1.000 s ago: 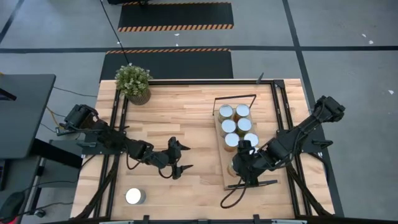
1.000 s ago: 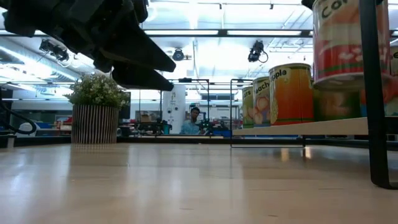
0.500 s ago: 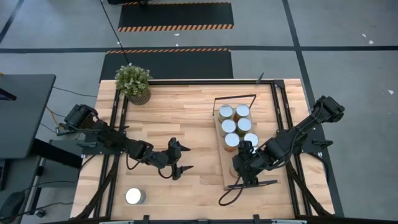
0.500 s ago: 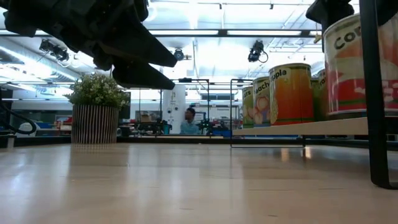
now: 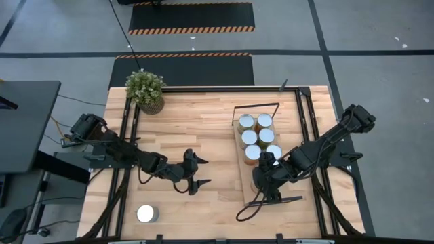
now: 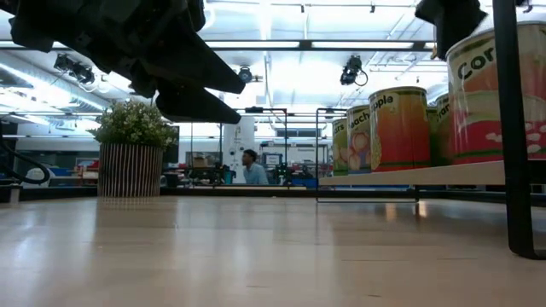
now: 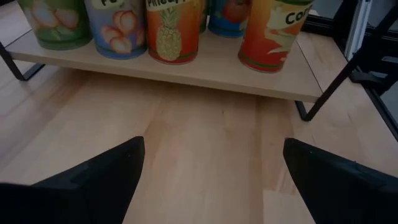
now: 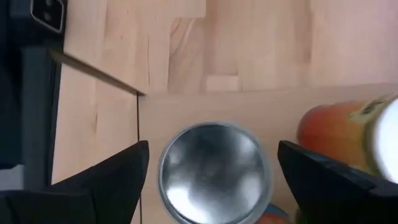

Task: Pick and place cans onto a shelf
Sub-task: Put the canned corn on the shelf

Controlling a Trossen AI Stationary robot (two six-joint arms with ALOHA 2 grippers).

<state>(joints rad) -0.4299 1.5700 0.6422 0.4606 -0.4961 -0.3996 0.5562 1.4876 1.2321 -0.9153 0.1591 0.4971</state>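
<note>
With its fingers spread clear of the can (image 8: 214, 171) just set on the shelf (image 5: 239, 146), the right gripper (image 5: 261, 177) could topple it if lifted crookedly, while the left gripper (image 5: 196, 171) waits open near another can (image 5: 147, 214) on the table (image 5: 203, 122).

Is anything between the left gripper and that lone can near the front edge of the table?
Nothing visible. The left gripper, jaws open, hovers over bare tabletop, and only bare wood lies between it and the lone can. The right gripper is over the shelf.
</note>
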